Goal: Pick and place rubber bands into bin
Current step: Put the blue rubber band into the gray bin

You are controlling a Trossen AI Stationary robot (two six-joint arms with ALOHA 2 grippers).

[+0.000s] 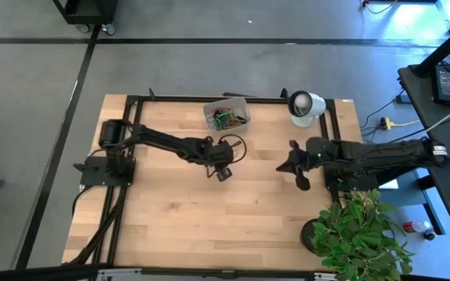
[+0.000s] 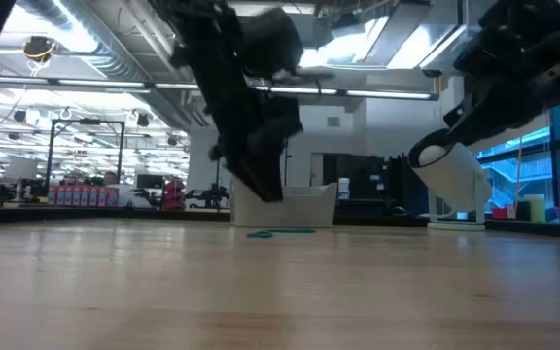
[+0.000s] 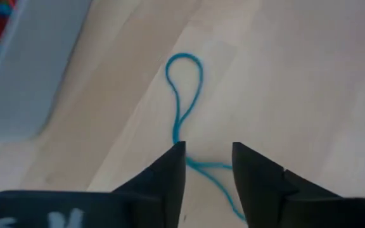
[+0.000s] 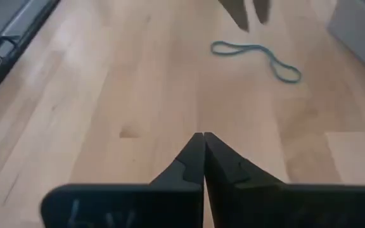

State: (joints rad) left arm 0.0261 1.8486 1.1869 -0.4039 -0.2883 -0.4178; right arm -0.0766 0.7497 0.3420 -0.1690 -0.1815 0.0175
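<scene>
High: one bin at tabletop far edge, many bands inside. Low: one teal band flat before bin. Left wrist: fingers parted, straddling band, nothing grasped. Right wrist: fingers clenched together, empty, well apart from band.

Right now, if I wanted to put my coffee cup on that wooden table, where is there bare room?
The whole near stretch of the light wooden table, below both arms, is bare. It is crowded at the far edge: the small translucent plastic bin, a white round object, and the left gripper, open over a thin teal rubber band. The right gripper is shut mid-table.
</scene>
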